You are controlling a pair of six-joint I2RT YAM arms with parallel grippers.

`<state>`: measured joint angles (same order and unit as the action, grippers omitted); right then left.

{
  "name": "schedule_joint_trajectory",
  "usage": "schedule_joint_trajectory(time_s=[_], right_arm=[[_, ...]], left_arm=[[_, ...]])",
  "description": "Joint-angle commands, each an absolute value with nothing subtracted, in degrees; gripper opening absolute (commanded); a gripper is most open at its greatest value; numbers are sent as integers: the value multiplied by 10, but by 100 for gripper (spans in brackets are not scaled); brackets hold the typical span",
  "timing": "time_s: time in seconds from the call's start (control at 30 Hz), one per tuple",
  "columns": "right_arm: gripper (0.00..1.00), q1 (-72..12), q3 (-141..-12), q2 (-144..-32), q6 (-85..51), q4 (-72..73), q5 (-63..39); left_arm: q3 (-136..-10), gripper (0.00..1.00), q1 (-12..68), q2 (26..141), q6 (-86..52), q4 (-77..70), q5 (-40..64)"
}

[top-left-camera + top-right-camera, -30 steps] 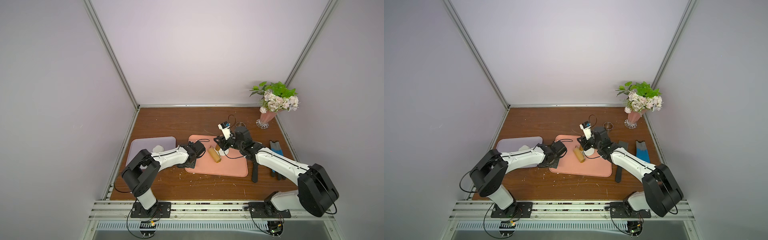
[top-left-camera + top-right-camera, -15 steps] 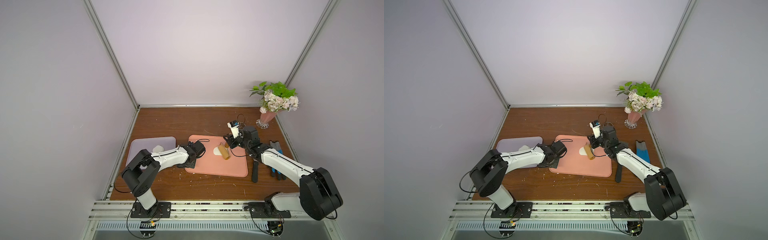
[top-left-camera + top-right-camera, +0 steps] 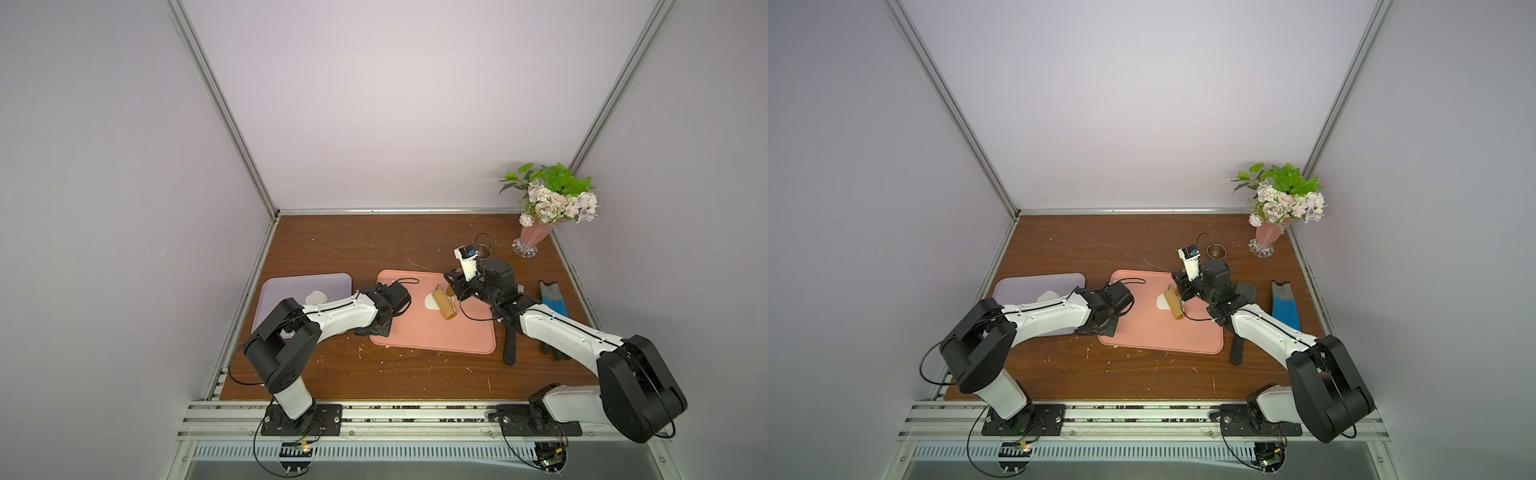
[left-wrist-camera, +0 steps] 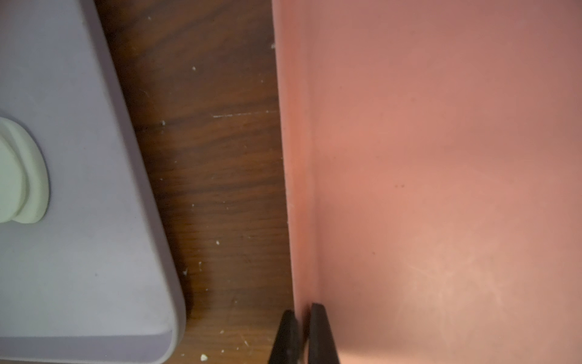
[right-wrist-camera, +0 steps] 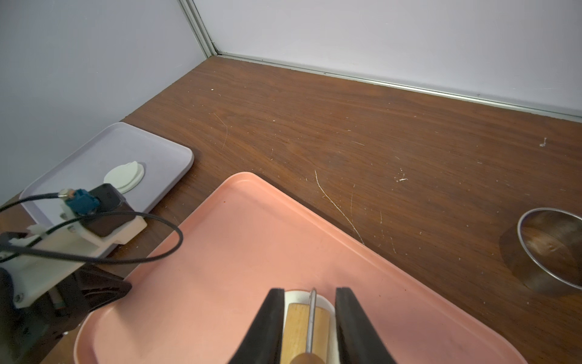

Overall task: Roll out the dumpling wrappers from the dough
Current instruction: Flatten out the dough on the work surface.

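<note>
Left end effector [image 4: 304, 331] clenched on pink tray [image 4: 441, 157] rim, likely anchoring it against rolling push. Right end effector [image 5: 310, 291] grasps roller [image 5: 296, 327], laid over dough [image 3: 429, 300] mid-tray. Finished wrappers [image 5: 126, 176] stacked on purple tray [image 5: 170, 151], apart from rolling zone.

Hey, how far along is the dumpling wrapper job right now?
Done: a small stack of finished wrappers lies on the purple tray. In hand: the right end effector holds the wooden roller over a flattened dough piece on the pink tray, whose rim the left end effector pinches. Left: finishing the rolling, then probably cutting with the steel ring.
</note>
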<state>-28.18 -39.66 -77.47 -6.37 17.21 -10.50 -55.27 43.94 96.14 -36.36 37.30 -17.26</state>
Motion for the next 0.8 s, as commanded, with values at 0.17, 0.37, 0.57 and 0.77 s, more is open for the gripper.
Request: schedule_joint_trajectory(time_s=[0.17,0.37,0.57,0.77], right_arm=[[0,-318,-374,-823,-74,82,-98],[0,-343,-394,-857,-73,58,-84],[0,-369,-410,-879,-86,36,-66],[0,-366,-423,-839,-117,38,-54]], left_arm=[[-552,0,432,984,-349,403,-188],[-554,0,432,984,-348,404,-189],[-554,0,432,983,-348,403,-189],[-549,0,432,983,-350,403,-190]])
